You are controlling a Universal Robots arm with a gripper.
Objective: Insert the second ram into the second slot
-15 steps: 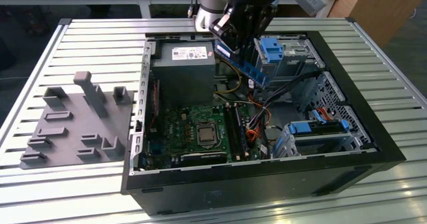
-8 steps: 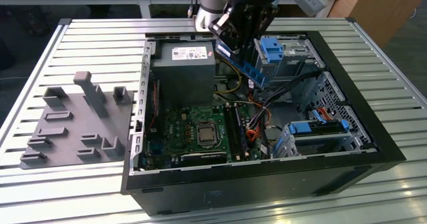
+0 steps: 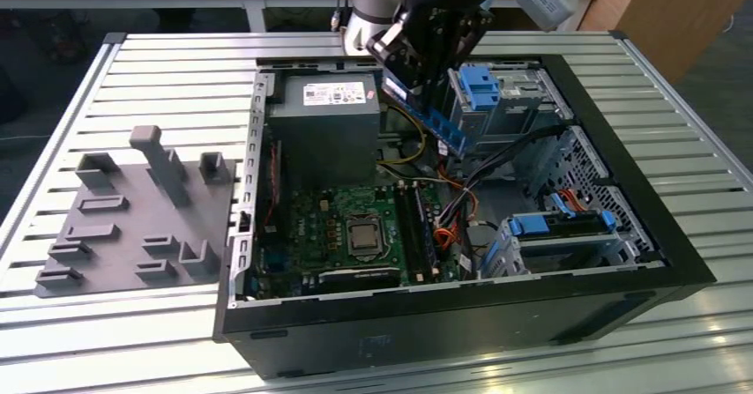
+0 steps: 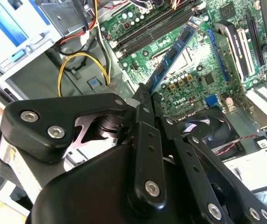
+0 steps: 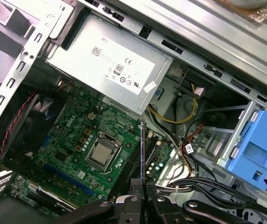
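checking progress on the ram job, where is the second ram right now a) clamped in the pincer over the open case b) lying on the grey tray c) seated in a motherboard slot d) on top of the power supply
A: the second ram juts from the shut pincer, held in the air over the motherboard, not seated in any slot.

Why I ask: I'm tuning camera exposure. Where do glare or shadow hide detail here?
Second wrist view: glare washes out the drive bay; the ram stick in the gripper is well lit. First wrist view: the table is bleached, the motherboard evenly lit. Exterior view: even light, but the case front is dark.
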